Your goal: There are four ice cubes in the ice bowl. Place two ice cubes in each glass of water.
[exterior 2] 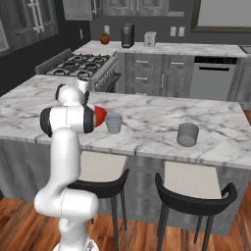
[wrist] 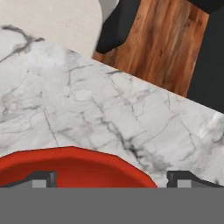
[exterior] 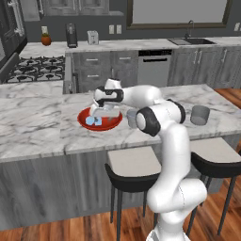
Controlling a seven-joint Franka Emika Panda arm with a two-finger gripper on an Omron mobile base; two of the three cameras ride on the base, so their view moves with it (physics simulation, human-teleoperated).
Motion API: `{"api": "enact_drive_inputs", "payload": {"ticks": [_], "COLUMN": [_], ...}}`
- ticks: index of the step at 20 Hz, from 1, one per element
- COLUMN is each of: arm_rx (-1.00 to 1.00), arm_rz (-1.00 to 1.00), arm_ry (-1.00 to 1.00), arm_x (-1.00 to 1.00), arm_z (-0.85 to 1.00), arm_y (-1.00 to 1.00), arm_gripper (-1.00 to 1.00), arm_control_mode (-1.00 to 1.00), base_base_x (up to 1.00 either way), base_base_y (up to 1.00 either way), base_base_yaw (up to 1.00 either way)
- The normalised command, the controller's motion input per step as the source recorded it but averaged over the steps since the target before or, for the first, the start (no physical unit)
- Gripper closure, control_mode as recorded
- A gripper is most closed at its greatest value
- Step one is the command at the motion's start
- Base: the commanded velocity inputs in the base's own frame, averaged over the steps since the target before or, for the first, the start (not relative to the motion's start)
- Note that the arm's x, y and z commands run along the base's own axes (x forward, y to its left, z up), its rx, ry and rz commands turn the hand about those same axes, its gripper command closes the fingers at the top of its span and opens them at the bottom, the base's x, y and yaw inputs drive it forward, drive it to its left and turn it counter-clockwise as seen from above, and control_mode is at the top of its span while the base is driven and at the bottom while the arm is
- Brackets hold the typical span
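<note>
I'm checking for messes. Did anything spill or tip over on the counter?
Nothing stands out. The red bowl sits flat with ice cubes inside, both glasses stand upright, and the marble counter looks dry. The tool hangs over the bowl.

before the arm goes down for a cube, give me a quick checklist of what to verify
1. Gripper over the ice bowl: ok, the hand view shows the red rim just ahead of the fingers.
2. Fingers spread wide enough for a cube: ok, tips sit far apart.
3. Fingers empty: ok, nothing between them.
4. Ice cubes in the bowl: ok, pale blue shapes show, count cannot tell.
5. Near glass upright beside the bowl: ok.
6. Far glass upright: ok.
</note>
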Motion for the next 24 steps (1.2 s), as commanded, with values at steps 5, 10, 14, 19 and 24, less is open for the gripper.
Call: {"api": "enact_drive_inputs", "payload": {"ticks": [5, 10, 14, 19, 24], "arm_rx": [0.0, 0.0, 0.0, 0.0, 0.0], "arm_rz": [-0.04, -0.06, -0.06, -0.06, -0.04], "arm_ry": [0.01, 0.01, 0.0, 0.0, 0.0], "arm_x": [0.43, 0.45, 0.39, 0.32, 0.18], "arm_z": [-0.27, -0.27, -0.21, -0.16, -0.08], "arm_y": [0.1, 0.01, 0.04, 0.21, 0.27], "arm_gripper": [-1.0, -1.0, -1.0, -1.0, -1.0], "arm_control_mode": [-1.0, -1.0, -1.0, -1.0, -1.0], "base_base_x": [0.0, 0.0, 0.0, 0.0, 0.0], "base_base_y": [0.0, 0.0, 0.0, 0.0, 0.0], "base_base_yaw": [0.0, 0.0, 0.0, 0.0, 0.0]}}
